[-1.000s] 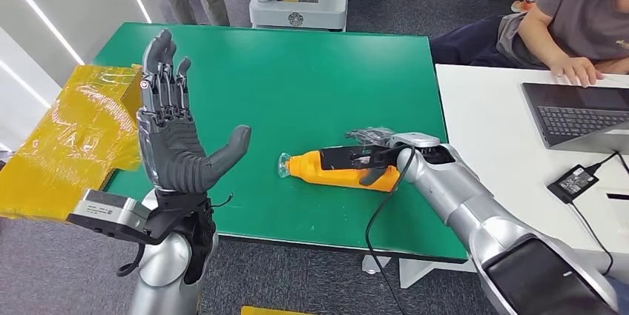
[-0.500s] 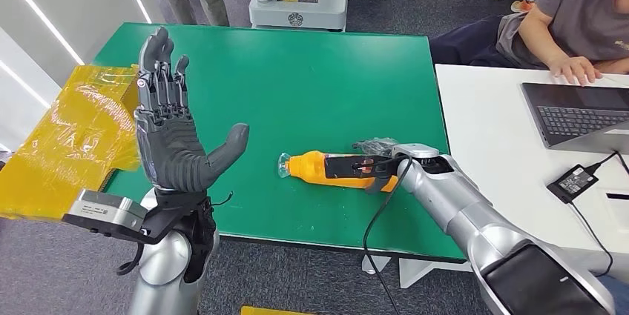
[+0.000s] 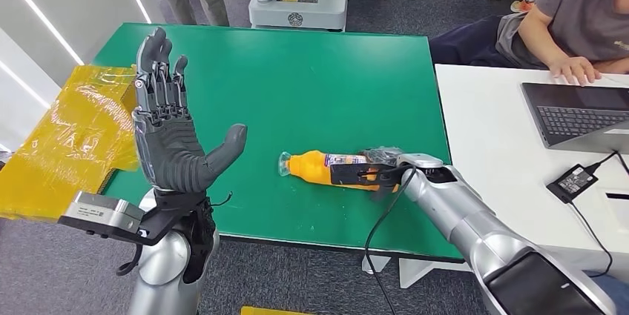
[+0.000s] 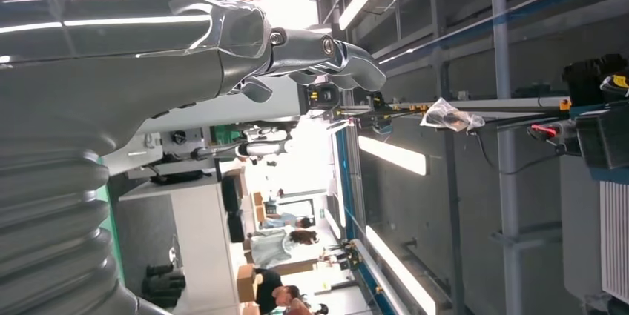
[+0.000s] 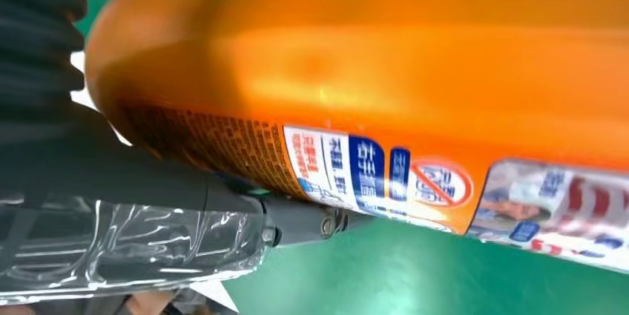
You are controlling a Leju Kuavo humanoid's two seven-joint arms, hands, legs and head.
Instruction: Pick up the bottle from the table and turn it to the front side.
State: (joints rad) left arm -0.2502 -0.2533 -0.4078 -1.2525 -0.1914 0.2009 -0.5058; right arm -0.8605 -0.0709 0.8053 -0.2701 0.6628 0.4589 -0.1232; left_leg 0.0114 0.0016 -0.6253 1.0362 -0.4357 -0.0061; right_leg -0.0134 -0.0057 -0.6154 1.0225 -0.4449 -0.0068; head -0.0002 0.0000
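Grasp step: my right hand (image 3: 380, 174) starts to close on the lying orange plastic bottle (image 3: 326, 169); left hand (image 3: 167, 137) raised, fingers apart. Next I lift, rotate.

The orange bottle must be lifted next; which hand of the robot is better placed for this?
The right hand. Its fingers are already beside the orange bottle, which lies on the green table. The left hand is raised, open, well apart from it.

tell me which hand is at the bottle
The right hand: its dark fingers are starting to close on the orange bottle, which lies on its side on the green table. The left hand is raised, fingers spread, holding nothing.
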